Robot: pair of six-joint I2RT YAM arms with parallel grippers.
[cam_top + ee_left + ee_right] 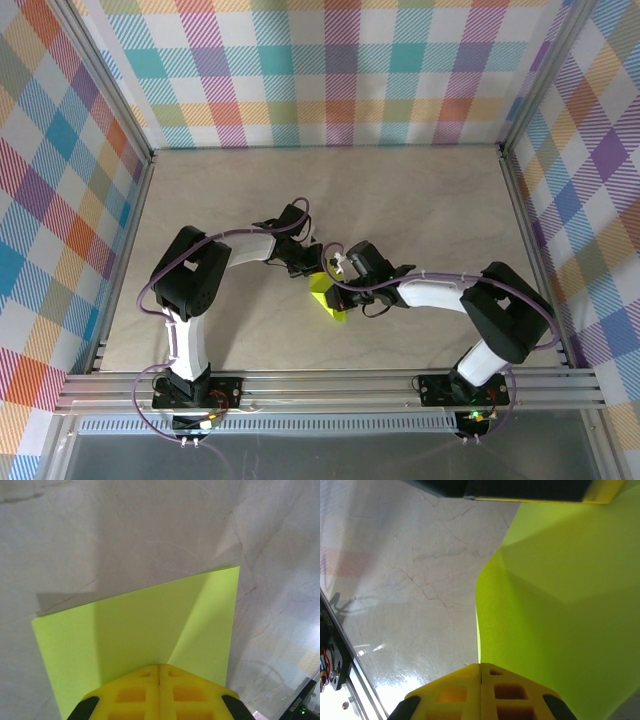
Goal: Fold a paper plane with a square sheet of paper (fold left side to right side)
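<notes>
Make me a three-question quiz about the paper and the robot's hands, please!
1. Where is the paper? A. by the back wall. B. near the middle of the table. C. in a far corner.
2. What colour is it? A. lime. B. red. C. blue.
3. How are the left gripper and right gripper? A. both wide open. B. one open. C. both shut on the paper.
Answers: B, the top view shows it about mid-table; A, it is bright yellow-green; C, each wrist view shows them pressed together on the sheet.

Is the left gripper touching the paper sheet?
Touching. Left wrist view: the left gripper, shut, presses down on the square sheet of paper.
</notes>
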